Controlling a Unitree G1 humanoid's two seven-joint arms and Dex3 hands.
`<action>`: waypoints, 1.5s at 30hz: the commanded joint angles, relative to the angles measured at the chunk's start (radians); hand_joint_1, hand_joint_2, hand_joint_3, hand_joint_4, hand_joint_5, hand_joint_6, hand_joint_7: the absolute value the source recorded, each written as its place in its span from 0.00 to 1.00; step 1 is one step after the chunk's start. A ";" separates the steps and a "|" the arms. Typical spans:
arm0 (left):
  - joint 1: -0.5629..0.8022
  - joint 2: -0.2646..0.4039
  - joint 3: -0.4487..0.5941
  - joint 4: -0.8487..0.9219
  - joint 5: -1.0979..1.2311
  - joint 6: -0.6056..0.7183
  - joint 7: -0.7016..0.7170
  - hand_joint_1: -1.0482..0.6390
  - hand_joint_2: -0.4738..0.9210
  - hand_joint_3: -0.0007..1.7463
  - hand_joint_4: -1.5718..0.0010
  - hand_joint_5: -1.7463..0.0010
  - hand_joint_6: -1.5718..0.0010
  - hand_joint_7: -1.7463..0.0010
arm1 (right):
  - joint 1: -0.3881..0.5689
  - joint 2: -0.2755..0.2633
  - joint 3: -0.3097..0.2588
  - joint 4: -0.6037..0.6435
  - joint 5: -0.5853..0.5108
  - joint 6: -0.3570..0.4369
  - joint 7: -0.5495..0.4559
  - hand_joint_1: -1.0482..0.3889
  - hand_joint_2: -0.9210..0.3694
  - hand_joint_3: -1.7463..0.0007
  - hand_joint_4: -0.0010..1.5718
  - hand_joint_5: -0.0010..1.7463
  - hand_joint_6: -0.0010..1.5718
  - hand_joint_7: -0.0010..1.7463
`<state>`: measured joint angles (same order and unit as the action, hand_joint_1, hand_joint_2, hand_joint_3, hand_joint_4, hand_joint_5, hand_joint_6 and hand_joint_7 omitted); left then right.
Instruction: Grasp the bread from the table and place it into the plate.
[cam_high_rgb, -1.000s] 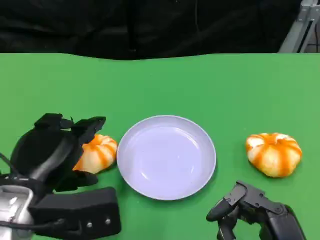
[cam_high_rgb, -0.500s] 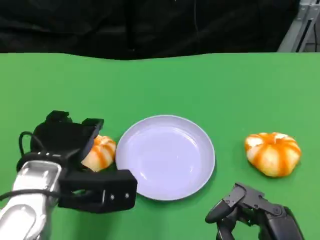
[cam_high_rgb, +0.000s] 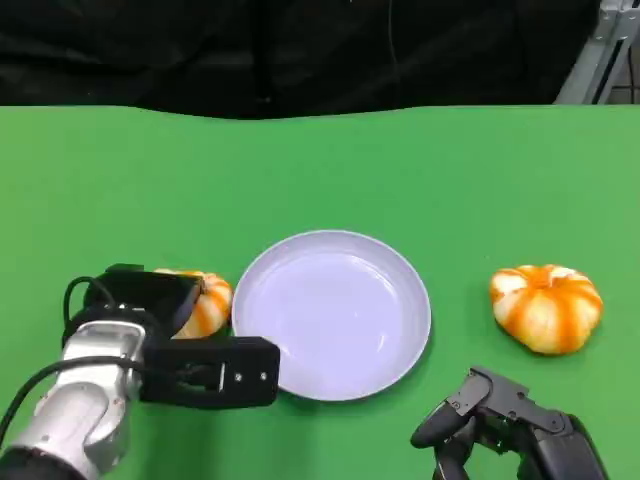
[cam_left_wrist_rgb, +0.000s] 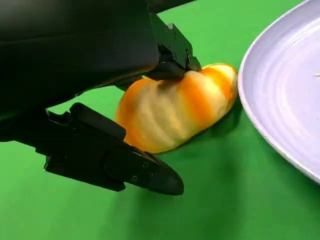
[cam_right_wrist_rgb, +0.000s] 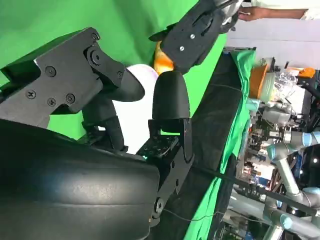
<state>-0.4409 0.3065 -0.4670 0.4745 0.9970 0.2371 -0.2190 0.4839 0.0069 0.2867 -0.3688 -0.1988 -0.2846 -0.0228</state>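
Note:
An orange-and-cream striped bread (cam_high_rgb: 210, 302) lies on the green table just left of the pale lavender plate (cam_high_rgb: 330, 315). My left hand (cam_high_rgb: 140, 295) has come down over it. In the left wrist view the fingers (cam_left_wrist_rgb: 170, 55) are open around the bread (cam_left_wrist_rgb: 170, 112), with the plate's rim (cam_left_wrist_rgb: 260, 110) close by. The bread still rests on the table. My right hand (cam_high_rgb: 500, 420) sits low at the table's front right with nothing in it.
A second striped bread (cam_high_rgb: 546, 307) lies to the right of the plate. A black backdrop runs along the table's far edge. In the right wrist view a person's hand (cam_right_wrist_rgb: 260, 12) and other robot arms stand beyond the table.
My left hand has dropped lower over the left bread, its forearm swinging in from the front left, and its fingers are open around it. The right hand has stayed put.

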 joint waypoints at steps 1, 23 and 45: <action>0.004 0.022 -0.001 0.081 -0.072 -0.083 0.066 0.42 1.00 0.04 0.64 0.79 0.56 0.93 | 0.010 -0.003 -0.007 -0.015 0.014 0.013 -0.003 0.67 0.33 0.35 0.42 0.93 0.44 0.75; 0.048 0.074 0.058 -0.099 -0.064 -0.181 0.669 0.49 0.93 0.18 0.43 0.00 0.58 0.05 | 0.009 -0.005 -0.007 -0.013 0.014 0.005 -0.003 0.66 0.32 0.35 0.44 0.94 0.44 0.75; -0.026 -0.102 -0.047 -0.096 -0.114 -0.308 0.519 0.49 0.67 0.54 0.43 0.00 0.53 0.05 | 0.010 -0.007 -0.007 -0.006 0.023 -0.001 -0.002 0.66 0.33 0.35 0.43 0.93 0.44 0.75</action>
<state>-0.4331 0.2128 -0.5049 0.3375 0.9014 -0.0552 0.3347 0.4897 0.0062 0.2870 -0.3731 -0.1845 -0.2762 -0.0216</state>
